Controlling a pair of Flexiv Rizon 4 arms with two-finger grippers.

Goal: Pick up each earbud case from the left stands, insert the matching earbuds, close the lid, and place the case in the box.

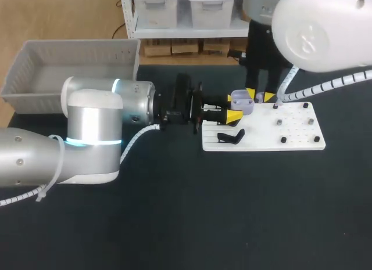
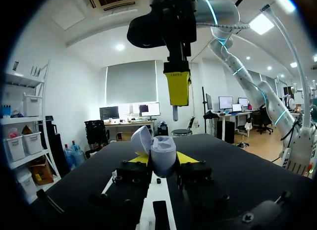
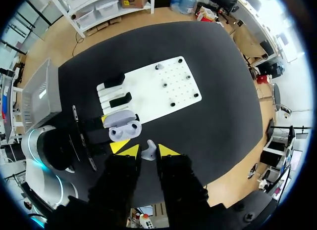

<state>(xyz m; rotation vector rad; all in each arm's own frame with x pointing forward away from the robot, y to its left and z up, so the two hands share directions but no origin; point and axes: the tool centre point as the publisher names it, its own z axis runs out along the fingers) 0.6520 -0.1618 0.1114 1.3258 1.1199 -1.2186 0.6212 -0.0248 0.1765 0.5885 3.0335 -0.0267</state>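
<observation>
Lavender earbud case (image 2: 162, 150), lid swung open, sits gripped between the yellow tips of the left hand (image 2: 162, 160), held over the left end of the white board (image 1: 296, 139). Just above it – not touching – hangs a pale earbud (image 2: 174, 112), pinched between the narrow-set fingers of the right hand (image 3: 148, 156), pointing down at the open case. A black stand (image 1: 231, 136) lies on the board beside the case. Well apart, at the far left corner of the dark worktop (image 1: 232, 212), stands the grey box (image 1: 35, 55).
</observation>
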